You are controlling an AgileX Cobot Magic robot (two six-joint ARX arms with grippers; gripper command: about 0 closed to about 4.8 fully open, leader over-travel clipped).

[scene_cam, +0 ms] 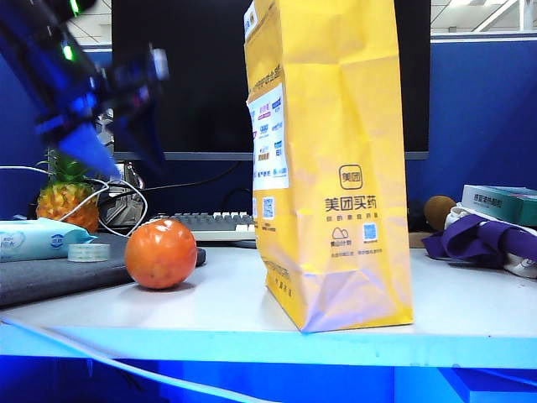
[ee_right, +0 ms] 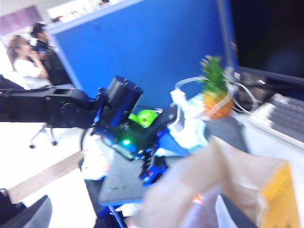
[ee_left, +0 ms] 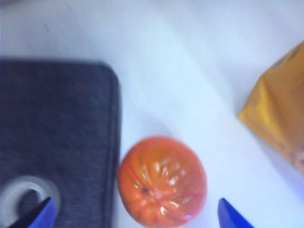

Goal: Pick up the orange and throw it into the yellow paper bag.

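Above the orange (ee_left: 162, 180), left tool (ee_left: 137, 213) gapes; right tool also open

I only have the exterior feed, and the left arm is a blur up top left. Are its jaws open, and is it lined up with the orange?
Observer: Left wrist view shows the left gripper open, blue fingertips either side of the orange, not touching it.
Operator: Anything near the orange I can't see?
Observer: It sits just off the rounded corner of the dark grey mat; a tape roll lies on the mat beside one fingertip.
Operator: Where's the right gripper?
Observer: Right wrist view shows its fingers, open. Its wrist camera looks across the open top of the yellow paper bag toward the left arm.
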